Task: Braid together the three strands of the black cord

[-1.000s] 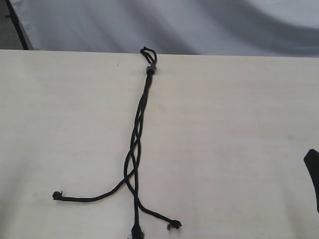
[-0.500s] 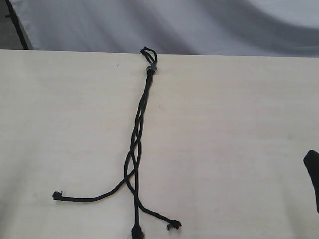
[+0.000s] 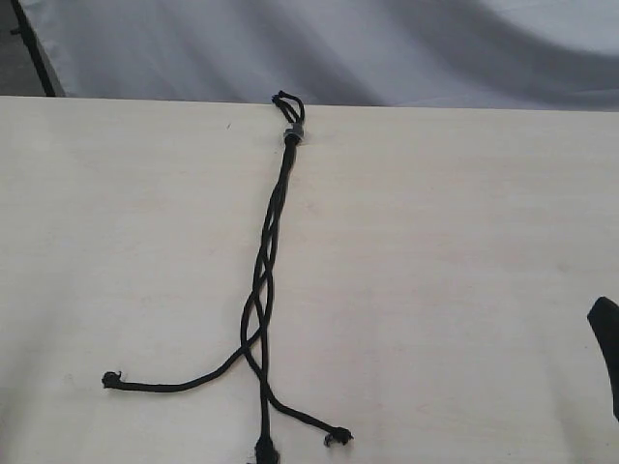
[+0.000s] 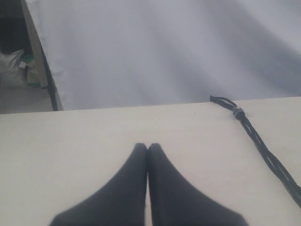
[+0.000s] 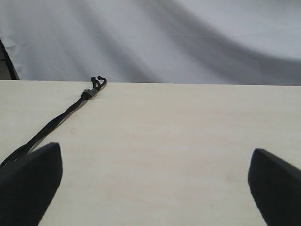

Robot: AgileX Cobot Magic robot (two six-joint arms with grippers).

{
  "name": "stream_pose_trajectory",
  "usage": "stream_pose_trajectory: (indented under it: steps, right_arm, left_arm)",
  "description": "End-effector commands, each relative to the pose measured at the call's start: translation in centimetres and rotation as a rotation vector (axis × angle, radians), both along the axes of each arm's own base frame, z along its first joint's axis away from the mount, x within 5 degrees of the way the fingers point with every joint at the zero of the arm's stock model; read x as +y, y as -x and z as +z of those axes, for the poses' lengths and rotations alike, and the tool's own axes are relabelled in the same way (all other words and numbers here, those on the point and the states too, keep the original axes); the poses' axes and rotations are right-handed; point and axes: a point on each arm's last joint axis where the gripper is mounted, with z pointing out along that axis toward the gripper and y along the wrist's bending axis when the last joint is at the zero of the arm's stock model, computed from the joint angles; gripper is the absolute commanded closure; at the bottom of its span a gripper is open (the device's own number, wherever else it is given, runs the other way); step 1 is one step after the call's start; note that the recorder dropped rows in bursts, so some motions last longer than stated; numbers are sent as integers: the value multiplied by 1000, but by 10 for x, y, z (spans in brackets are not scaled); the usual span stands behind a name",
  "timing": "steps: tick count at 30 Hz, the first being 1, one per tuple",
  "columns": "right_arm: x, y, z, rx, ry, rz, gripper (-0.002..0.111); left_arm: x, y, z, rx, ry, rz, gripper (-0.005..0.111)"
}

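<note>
- On the pale table (image 3: 464, 290), the black cord (image 3: 270, 242) is lying stretched out flat, with its grey clamp (image 3: 293, 134) sitting at the table's far edge.
- Just beyond the grey clamp, a small loop (image 3: 287, 102) is poking past that edge, toward the white cloth (image 3: 387, 48) hanging behind.
- Leading away from the grey clamp, the three strands (image 3: 259, 309) are crossing loosely over one another for most of their length, then parting.
- Farthest from the grey clamp, one strand is curving off leftward and ending in the left knot (image 3: 112, 380). Another is angling off to the right knot (image 3: 338, 437), and the last is running straight on to the middle knot (image 3: 264, 450) at the border of the exterior view.
- Left of the grey clamp, the left tool (image 4: 147, 148) is pointing across bare table, its fingers pressing together, clenched on nothing.
- Right of the grey clamp, well apart from the cord, the right tool (image 5: 155, 149) is standing released, its fingers spreading wide with only bare table between them.
</note>
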Motion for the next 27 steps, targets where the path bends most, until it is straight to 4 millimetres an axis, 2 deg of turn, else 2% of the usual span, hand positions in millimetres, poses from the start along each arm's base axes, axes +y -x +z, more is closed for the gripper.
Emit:
stream_pose_trajectory:
  steps: [1,3,4,8,27]
  right_arm:
    - [-1,0,0,-11,10,-10,29]
    - [-1,0,-1,-5,10,-10,48]
    - [-1,0,-1,-5,1,-9,63]
    - [-1,0,-1,2,2,-10,109]
    - [-1,0,-1,4,-5,-10,108]
  left_arm:
    - [0,0,-1,-2,8,3,106]
    - [0,0,-1,-2,8,3,106]
    - [0,0,-1,-2,8,3,106]
    - [0,0,-1,-2,8,3,106]
    - [0,0,-1,-2,8,3,106]
